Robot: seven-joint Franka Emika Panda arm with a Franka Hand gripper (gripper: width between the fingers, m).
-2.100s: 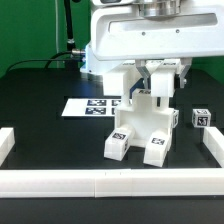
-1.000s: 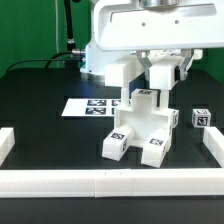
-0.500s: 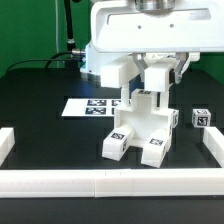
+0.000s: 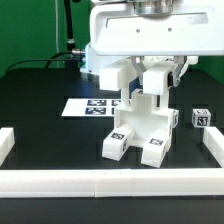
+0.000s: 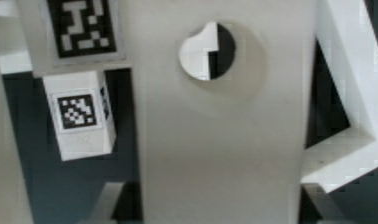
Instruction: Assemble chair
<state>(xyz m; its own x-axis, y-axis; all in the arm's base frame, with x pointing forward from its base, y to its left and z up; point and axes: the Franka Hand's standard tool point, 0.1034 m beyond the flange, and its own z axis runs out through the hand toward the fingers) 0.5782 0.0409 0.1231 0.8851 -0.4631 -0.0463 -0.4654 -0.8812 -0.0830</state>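
Note:
The chair (image 4: pixel 143 122) stands as a white blocky structure mid-table, with two tagged feet (image 4: pixel 118 143) toward the front. My gripper (image 4: pixel 158 72) hangs right above it, shut on a level flat white chair part (image 4: pixel 154 82) at the structure's top. In the wrist view that part (image 5: pixel 212 140) fills the frame and has a round hole (image 5: pixel 212 50). One dark finger (image 5: pixel 118 200) presses on each of its sides around my gripper (image 5: pixel 218 205). Tagged chair faces (image 5: pixel 76 112) show beside it. A loose small tagged cube (image 4: pixel 201 117) lies at the exterior view's right.
The marker board (image 4: pixel 92 106) lies flat behind the chair at the exterior view's left. A low white border rail (image 4: pixel 110 182) runs along the front, with ends at the left (image 4: pixel 8 143) and right (image 4: pixel 213 142). The robot's white body (image 4: pixel 130 35) looms over the back.
The gripper with the flat white part has shifted slightly toward the exterior view's left. The chair's tagged feet have also shifted slightly left.

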